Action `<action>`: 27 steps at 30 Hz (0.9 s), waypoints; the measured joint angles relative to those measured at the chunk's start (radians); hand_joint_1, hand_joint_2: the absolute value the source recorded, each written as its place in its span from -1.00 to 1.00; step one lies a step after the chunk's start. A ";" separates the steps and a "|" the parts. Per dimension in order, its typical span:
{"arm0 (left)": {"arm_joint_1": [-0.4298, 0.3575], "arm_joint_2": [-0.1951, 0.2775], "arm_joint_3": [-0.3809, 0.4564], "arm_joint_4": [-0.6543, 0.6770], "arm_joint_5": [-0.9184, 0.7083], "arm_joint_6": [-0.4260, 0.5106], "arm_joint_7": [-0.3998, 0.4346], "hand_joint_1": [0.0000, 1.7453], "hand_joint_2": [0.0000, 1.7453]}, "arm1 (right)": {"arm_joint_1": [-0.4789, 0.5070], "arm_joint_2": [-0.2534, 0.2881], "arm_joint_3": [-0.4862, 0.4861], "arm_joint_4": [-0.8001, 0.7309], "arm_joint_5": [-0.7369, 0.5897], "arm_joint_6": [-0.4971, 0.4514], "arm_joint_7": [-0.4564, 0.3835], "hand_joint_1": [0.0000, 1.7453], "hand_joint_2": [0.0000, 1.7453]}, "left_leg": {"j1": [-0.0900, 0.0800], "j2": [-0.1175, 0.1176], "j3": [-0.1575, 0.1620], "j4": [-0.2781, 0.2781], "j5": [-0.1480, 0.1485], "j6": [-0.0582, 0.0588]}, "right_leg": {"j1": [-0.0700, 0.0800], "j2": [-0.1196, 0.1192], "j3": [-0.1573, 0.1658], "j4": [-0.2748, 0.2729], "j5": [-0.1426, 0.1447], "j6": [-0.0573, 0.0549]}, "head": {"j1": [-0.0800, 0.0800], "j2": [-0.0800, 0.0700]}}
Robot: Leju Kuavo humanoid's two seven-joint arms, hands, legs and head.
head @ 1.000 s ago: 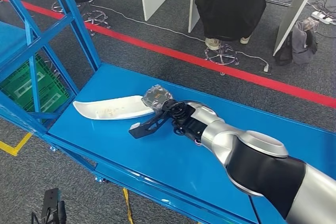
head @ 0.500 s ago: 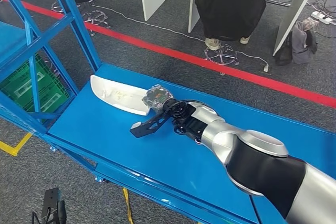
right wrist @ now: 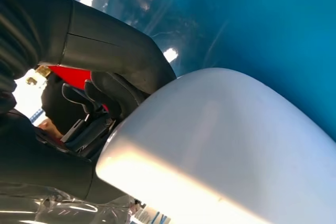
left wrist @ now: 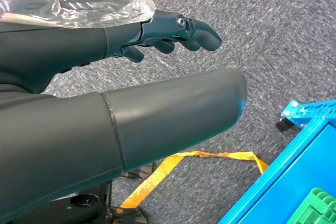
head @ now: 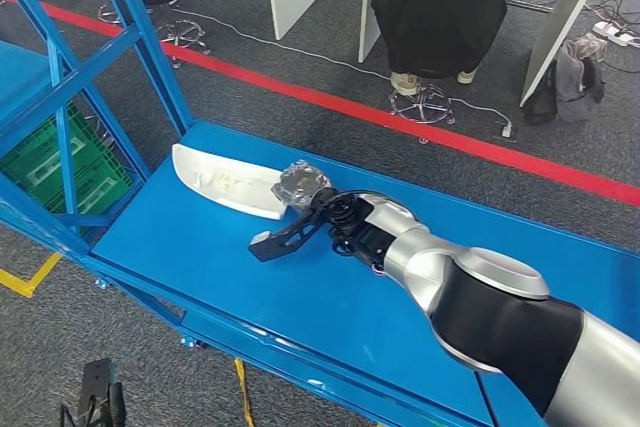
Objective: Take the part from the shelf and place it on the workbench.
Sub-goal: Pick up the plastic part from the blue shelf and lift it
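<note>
Now the right hand (head: 302,187) grips the part (head: 226,187) at its near end.
Beyond the fingers the white part lies on the blue workbench (head: 317,297); the left hand (left wrist: 118,93) holds nothing, fingers loosely apart.

Bare blue workbench (head: 226,277) surface lies open ahead of and beside the right hand (head: 302,192); the white part (head: 226,185) occupies the far left portion, touching that hand; the blue shelf frame (head: 113,57) bounds the left end; carpeted floor lies open beyond the far edge.
</note>
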 joint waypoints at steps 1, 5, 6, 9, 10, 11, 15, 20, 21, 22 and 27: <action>0.000 0.000 0.000 0.000 0.004 0.003 -0.003 -1.00 -1.00 | 0.000 0.000 -0.006 0.000 -0.003 -0.004 -0.002 1.00 1.00 | 0.000 0.000 0.000 0.000 0.000 0.000 | 0.000 0.000 0.000 0.000 0.000 0.000 | 0.000 0.000; 0.000 0.000 0.000 0.000 0.018 0.008 -0.011 -1.00 -1.00 | 0.000 0.000 -0.027 0.001 -0.008 -0.009 -0.005 1.00 1.00 | 0.000 0.000 0.000 0.000 0.000 0.000 | 0.000 0.000 0.000 0.000 0.000 0.000 | 0.000 0.000; 0.000 0.000 0.000 0.000 0.020 0.008 -0.012 -1.00 -1.00 | 0.000 0.000 -0.031 0.001 -0.008 -0.009 -0.006 1.00 1.00 | 0.000 0.000 0.000 0.000 0.000 0.000 | 0.000 0.000 0.000 0.000 0.000 0.000 | 0.000 0.000; 0.000 0.000 0.000 0.000 0.021 0.008 -0.013 -1.00 -1.00 | 0.000 0.000 -0.042 0.001 -0.011 -0.010 -0.006 1.00 1.00 | 0.000 0.000 0.000 0.000 0.000 0.000 | 0.000 0.000 0.000 0.000 0.000 0.000 | 0.000 0.000; 0.001 0.001 0.000 0.000 0.022 0.007 -0.013 -1.00 -1.00 | 0.000 0.000 -0.045 0.001 -0.015 -0.011 -0.007 1.00 1.00 | 0.000 0.000 0.000 0.000 0.000 0.000 | 0.000 0.000 0.000 0.000 0.000 0.000 | 0.000 0.000; 0.001 0.001 0.000 0.000 0.022 0.007 -0.013 -1.00 -1.00 | 0.000 0.000 -0.049 0.001 -0.019 -0.013 -0.007 0.70 1.00 | 0.000 0.000 0.000 0.000 0.000 0.000 | 0.000 0.000 0.000 0.000 0.000 0.000 | 0.000 0.000; 0.001 0.002 0.000 0.000 0.024 0.006 -0.013 -1.00 -1.00 | 0.000 0.000 -0.070 0.001 -0.031 -0.016 -0.010 -1.00 1.00 | 0.000 0.000 0.000 0.000 0.000 0.000 | 0.000 0.000 0.000 0.000 0.000 0.000 | 0.000 0.000; 0.002 0.003 0.000 0.000 0.024 0.005 -0.013 -1.00 -1.00 | 0.000 -0.001 -0.087 0.001 -0.032 -0.016 -0.017 -1.00 1.00 | 0.000 0.000 0.000 0.000 0.000 0.000 | 0.000 0.000 0.000 0.000 0.000 0.000 | 0.000 0.000; 0.002 0.004 0.000 0.000 0.024 0.005 -0.013 -1.00 -1.00 | 0.000 -0.001 -0.089 0.001 -0.031 -0.016 -0.019 -1.00 1.00 | 0.000 0.000 0.000 0.000 0.000 0.000 | 0.000 0.000 0.000 0.000 0.000 0.000 | 0.000 0.000; 0.002 0.004 0.000 0.000 0.024 0.005 -0.013 -1.00 -1.00 | 0.000 -0.001 -0.090 0.001 -0.031 -0.016 -0.022 -1.00 1.00 | 0.000 0.000 0.000 0.000 0.000 0.000 | 0.000 0.000 0.000 0.000 0.000 0.000 | 0.000 0.000; 0.002 0.005 0.000 0.000 0.024 0.005 -0.013 -1.00 -1.00 | 0.000 -0.001 -0.095 0.001 -0.028 -0.016 -0.027 -1.00 1.00 | 0.000 0.000 0.000 0.000 0.000 0.000 | 0.000 0.000 0.000 0.000 0.000 0.000 | 0.000 0.000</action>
